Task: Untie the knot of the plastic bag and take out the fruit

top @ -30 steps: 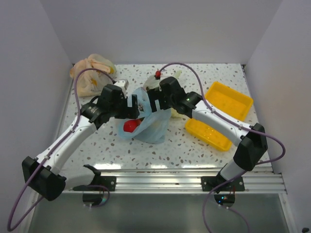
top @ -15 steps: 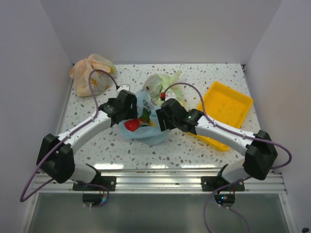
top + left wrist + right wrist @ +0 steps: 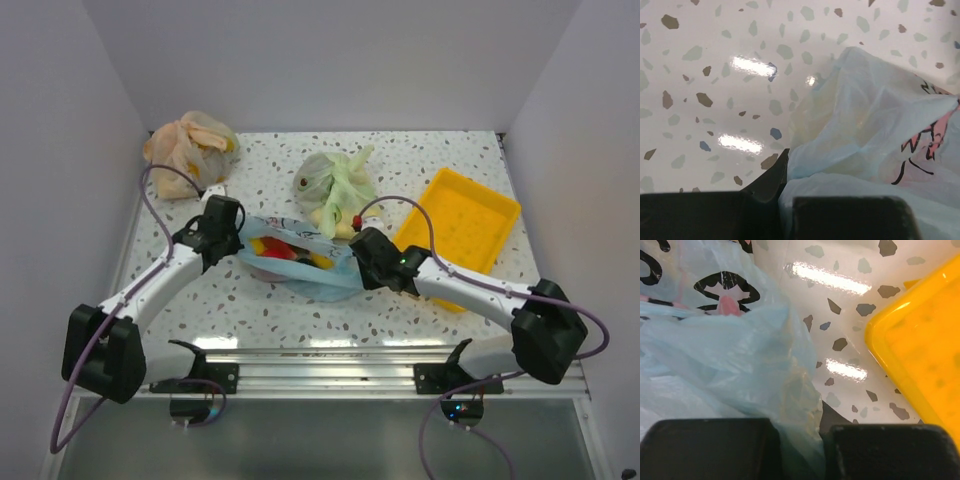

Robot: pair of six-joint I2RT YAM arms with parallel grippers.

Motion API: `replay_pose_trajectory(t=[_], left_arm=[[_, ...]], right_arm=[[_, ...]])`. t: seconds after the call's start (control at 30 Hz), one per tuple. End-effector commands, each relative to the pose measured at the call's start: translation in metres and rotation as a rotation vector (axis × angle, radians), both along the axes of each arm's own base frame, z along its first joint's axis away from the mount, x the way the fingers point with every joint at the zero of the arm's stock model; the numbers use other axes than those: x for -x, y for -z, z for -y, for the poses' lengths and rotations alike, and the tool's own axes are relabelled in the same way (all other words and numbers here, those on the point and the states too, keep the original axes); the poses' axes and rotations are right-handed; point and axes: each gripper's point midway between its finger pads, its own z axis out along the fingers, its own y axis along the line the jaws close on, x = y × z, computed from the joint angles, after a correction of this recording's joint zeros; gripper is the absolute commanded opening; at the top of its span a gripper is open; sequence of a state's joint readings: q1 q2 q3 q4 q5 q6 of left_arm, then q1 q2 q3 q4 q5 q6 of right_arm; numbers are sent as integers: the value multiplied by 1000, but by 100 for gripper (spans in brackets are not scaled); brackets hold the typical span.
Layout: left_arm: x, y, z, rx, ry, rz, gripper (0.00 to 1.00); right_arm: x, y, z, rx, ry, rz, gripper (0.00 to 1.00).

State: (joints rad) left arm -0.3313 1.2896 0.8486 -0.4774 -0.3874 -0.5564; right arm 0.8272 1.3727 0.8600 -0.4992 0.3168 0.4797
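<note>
The light blue plastic bag (image 3: 312, 281) lies stretched sideways on the speckled table between my two grippers. Its top gapes, and toy fruit shows inside: a red piece (image 3: 277, 252) and yellow ones (image 3: 322, 262). I cannot make out the knot. My left gripper (image 3: 238, 243) is shut on the bag's left edge; in the left wrist view the thin plastic (image 3: 865, 110) runs in between the fingers of that gripper (image 3: 786, 202). My right gripper (image 3: 354, 266) is shut on the bag's right edge, and a fold of the blue film (image 3: 715, 340) is pinched in that gripper (image 3: 801, 450).
A pale green tied bag (image 3: 335, 180) sits just behind the blue one, and an orange bag (image 3: 190, 145) lies at the back left. A yellow tray (image 3: 465, 212) (image 3: 920, 350) stands to the right, close to my right gripper. White walls enclose three sides.
Both arms have come down and moved apart. Both grippers went from open to shut on the bag's sides, and the bag is now pulled out low and wide.
</note>
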Motion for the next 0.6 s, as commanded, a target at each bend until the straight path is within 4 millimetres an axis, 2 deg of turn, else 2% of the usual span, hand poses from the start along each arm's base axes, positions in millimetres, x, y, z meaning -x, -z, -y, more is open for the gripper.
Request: replay_pose_trajectory(t=[0.0, 0.03, 0.1, 0.13, 0.17, 0.2, 0.27, 0.3, 0.37, 0.4, 0.47, 0.57], left_arm=[[3, -9, 15, 78, 97, 41, 0], [8, -9, 27, 135, 154, 35, 0], [17, -3, 36, 175, 193, 11, 0], [22, -4, 42, 209, 221, 4, 0], [25, -3, 44, 223, 227, -4, 0], [29, -2, 45, 235, 228, -9, 0], [33, -5, 48, 257, 236, -10, 0], [34, -7, 49, 268, 230, -6, 0], [35, -11, 52, 286, 234, -2, 0], [35, -13, 52, 291, 233, 2, 0], [34, -15, 53, 293, 228, 4, 0], [34, -18, 54, 301, 227, 10, 0]], right_arm=[[-5, -19, 7, 23, -15, 39, 12], [-5, -30, 1, -5, -54, 58, 24], [-9, -57, -10, -56, -100, 111, 40], [-9, -74, -14, -71, -133, 148, 54], [-8, -84, -16, -80, -161, 158, 60], [-12, -108, -24, -108, -181, 200, 69], [-10, -130, -26, -102, -228, 228, 77], [-12, -152, -33, -128, -248, 263, 81], [-12, -170, -39, -138, -285, 292, 82], [-10, -188, -51, -173, -321, 318, 82], [-8, -205, -68, -208, -385, 346, 78], [1, -208, -102, -276, -500, 334, 65]])
